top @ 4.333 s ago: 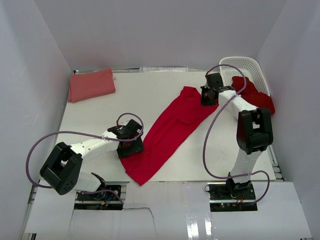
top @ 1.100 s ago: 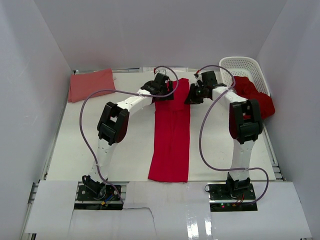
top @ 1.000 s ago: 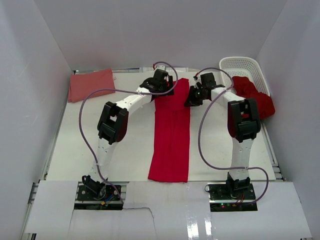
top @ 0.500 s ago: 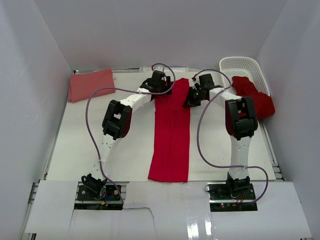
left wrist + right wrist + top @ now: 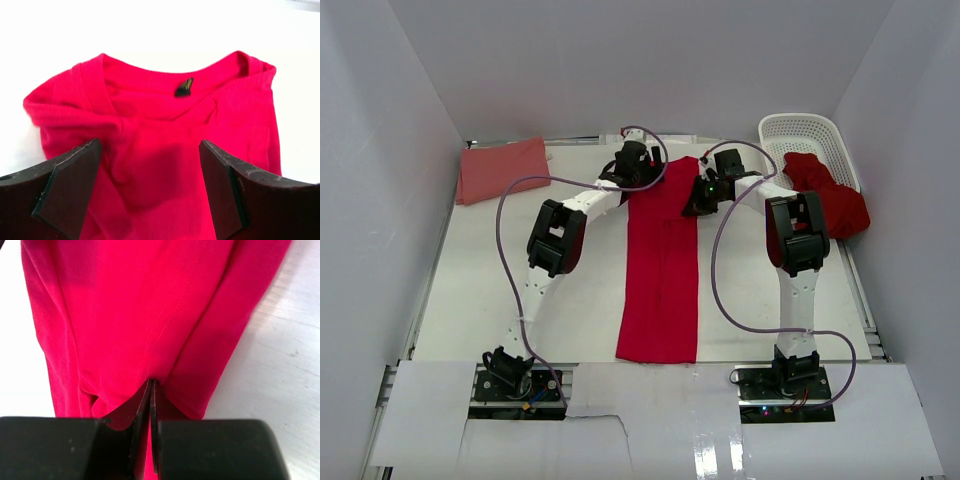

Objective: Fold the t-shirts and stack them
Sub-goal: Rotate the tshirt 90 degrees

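Observation:
A crimson red t-shirt (image 5: 660,270) lies as a long narrow strip down the middle of the table, collar at the far end. My left gripper (image 5: 644,178) is open just above the collar end. In the left wrist view the collar and its black label (image 5: 183,86) show between the spread fingers (image 5: 70,185), and the gripper (image 5: 149,150) holds nothing. My right gripper (image 5: 698,200) is at the strip's far right edge. In the right wrist view it (image 5: 151,382) is shut on a fold of the red cloth (image 5: 150,305). A folded salmon-pink t-shirt (image 5: 503,168) lies at the far left.
A white lattice basket (image 5: 812,132) stands at the far right corner. More crumpled red t-shirts (image 5: 835,200) spill from it onto the table. White walls close in the table on three sides. Both arms reach far across, with cables looping above the table.
4.3 s ago the shirt lay diagonally with my left gripper at its near end. It now lies straight, with both grippers at its far end. Over the last second both grippers shifted slightly left.

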Robot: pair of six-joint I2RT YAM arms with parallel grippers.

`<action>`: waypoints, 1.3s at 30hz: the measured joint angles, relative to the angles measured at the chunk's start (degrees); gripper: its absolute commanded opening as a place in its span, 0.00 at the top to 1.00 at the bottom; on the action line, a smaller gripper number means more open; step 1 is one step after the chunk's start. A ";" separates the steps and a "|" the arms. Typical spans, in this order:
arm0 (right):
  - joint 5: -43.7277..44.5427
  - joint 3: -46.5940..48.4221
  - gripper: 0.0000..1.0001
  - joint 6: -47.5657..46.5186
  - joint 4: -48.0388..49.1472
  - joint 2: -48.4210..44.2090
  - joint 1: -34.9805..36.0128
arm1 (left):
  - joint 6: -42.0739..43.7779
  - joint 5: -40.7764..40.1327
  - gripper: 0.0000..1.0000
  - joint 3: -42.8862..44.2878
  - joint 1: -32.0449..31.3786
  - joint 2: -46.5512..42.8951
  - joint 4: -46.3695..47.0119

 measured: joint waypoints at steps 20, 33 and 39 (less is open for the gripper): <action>0.17 -0.35 0.92 -0.42 1.16 -0.07 0.90 | -7.15 4.00 0.21 5.92 3.93 8.94 16.98; 6.69 18.49 0.92 -2.08 -7.61 8.66 1.75 | -4.28 4.37 0.19 8.63 4.24 8.92 21.20; 7.76 24.59 0.92 -1.84 -10.12 12.59 1.57 | -3.72 5.40 0.19 4.96 4.26 8.28 21.55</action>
